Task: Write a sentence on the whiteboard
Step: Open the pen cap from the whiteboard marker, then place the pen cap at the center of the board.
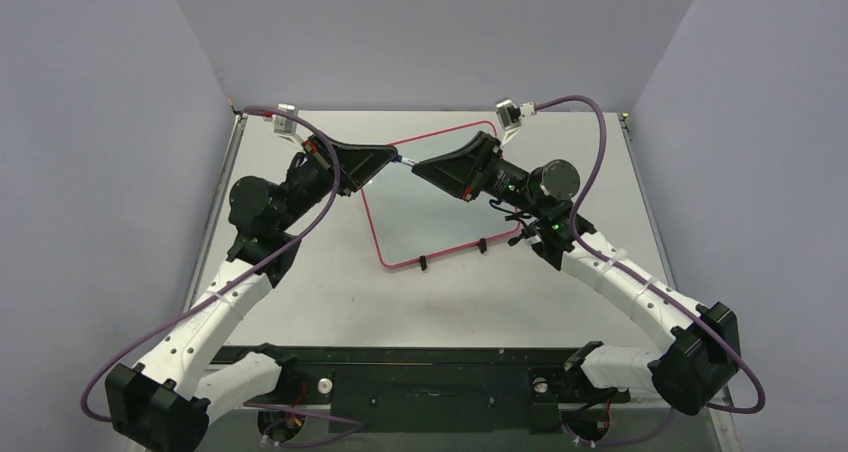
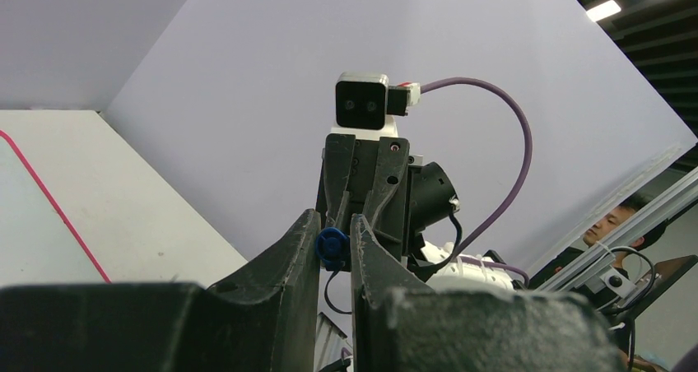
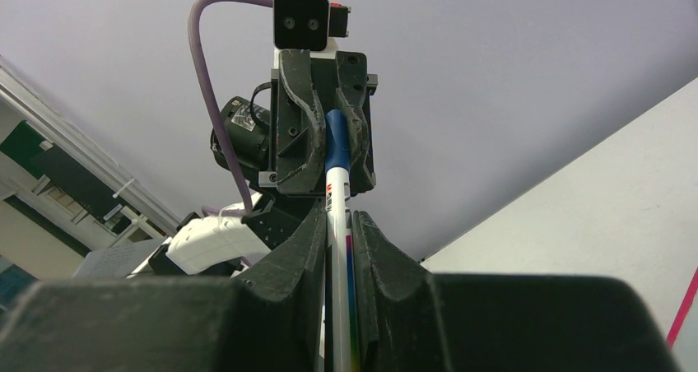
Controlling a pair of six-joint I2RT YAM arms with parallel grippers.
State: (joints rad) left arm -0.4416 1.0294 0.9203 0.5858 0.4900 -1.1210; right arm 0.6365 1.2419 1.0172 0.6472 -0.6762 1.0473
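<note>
A red-rimmed whiteboard [image 1: 430,222] lies askew on the bench [image 1: 330,302], in the middle of its far half, with its two black clips on the near edge. Above the board's far left corner the two arms meet tip to tip. The right claw [image 3: 337,216] pinches a white marker [image 3: 337,195]. The left claw [image 2: 334,224] is pressed together on its blue cap [image 2: 331,244].

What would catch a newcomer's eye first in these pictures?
The left end effector and right end effector meet tip to tip above the whiteboard, sharing one marker: the right is shut on its white barrel, the left on its blue cap. The red-rimmed whiteboard lies mid-table beneath them, with no writing showing.
</note>
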